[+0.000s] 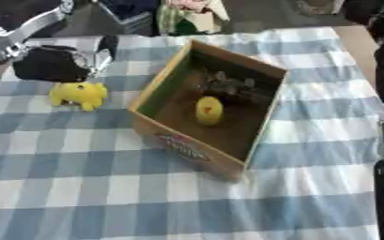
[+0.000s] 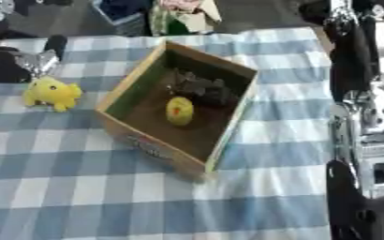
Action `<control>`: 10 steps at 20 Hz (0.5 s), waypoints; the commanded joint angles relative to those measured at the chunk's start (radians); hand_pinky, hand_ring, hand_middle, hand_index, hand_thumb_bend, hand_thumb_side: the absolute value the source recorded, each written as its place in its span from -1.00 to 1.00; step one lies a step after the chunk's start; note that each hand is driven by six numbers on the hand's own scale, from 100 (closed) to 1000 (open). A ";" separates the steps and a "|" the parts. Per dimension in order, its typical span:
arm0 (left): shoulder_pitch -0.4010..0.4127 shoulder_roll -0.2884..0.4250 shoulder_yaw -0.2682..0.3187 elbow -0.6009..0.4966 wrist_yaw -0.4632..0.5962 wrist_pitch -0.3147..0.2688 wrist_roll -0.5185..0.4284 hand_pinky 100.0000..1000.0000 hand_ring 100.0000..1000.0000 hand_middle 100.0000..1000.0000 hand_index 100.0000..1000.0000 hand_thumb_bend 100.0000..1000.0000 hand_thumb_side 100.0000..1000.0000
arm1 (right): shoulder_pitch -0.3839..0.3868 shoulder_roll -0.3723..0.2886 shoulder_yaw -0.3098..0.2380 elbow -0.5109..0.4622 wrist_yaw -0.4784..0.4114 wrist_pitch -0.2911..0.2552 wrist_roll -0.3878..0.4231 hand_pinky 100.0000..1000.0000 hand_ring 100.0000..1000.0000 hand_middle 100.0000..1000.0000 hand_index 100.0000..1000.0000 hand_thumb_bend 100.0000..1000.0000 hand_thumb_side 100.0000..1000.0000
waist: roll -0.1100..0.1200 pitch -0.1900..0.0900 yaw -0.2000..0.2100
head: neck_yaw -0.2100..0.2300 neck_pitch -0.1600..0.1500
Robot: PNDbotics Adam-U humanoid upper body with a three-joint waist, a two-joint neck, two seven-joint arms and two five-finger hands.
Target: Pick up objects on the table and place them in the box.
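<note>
A yellow soft toy (image 1: 79,94) lies on the blue-and-white checked cloth, left of the open cardboard box (image 1: 158,79). My left hand (image 1: 54,63) hovers just behind and above the toy, its silver fingers (image 1: 97,60) pointing sideways and holding nothing. Inside the box rest a small yellow rounded object (image 1: 208,110) and a dark object (image 1: 228,86) behind it. My right arm (image 2: 365,122) runs down the right edge of the right eye view, off to the right of the box. Its hand (image 2: 352,201) shows only as a dark blurred shape low in the corner.
The checked tablecloth (image 1: 80,187) stretches wide in front of the box. Beyond the table's far edge lies clutter of bags and boxes (image 1: 187,16). The bare table corner (image 1: 355,40) shows at the far right.
</note>
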 commanded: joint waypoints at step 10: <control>0.026 0.077 0.031 0.108 -0.063 -0.082 0.027 0.30 0.68 0.58 0.86 -0.64 0.63 | -0.025 -0.032 -0.009 0.000 0.003 -0.009 -0.001 0.39 0.17 -0.23 0.47 -1.00 0.11 | -0.012 -0.007 0.006 | 0.025 -0.004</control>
